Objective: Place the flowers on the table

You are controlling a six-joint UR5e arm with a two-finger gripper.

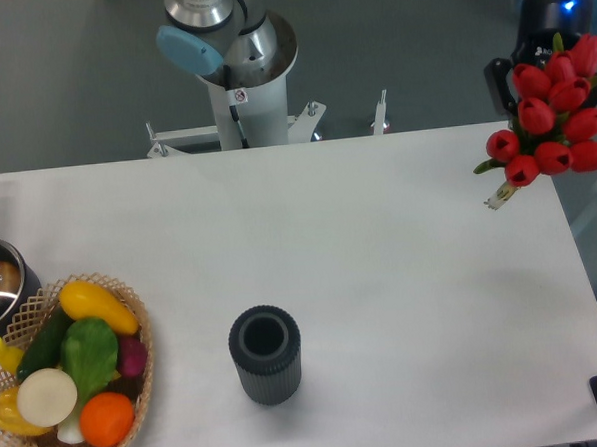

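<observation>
My tool (pixel 542 46) holds the red flowers (pixel 555 110) above the right far corner of the table (pixel 380 249); its fingers are hidden, I cannot tell the grip.

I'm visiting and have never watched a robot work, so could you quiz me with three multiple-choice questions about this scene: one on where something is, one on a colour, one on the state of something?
1. Where does the dark ribbed vase stand?
A. Inside the basket
B. On the table, near its front edge
C. At the far right corner

2. What colour are the flowers?
A. Yellow
B. White
C. Red

3. What state is the vase in?
A. Upright and empty
B. Tipped on its side
C. Upright, full of flowers

Answers:
1. B: it sits on the white table, to the right of the basket of vegetables.
2. C: the tulip heads are red, bunched at the upper right by the gripper.
3. A: its round opening faces up and shows only a dark inside.
</observation>
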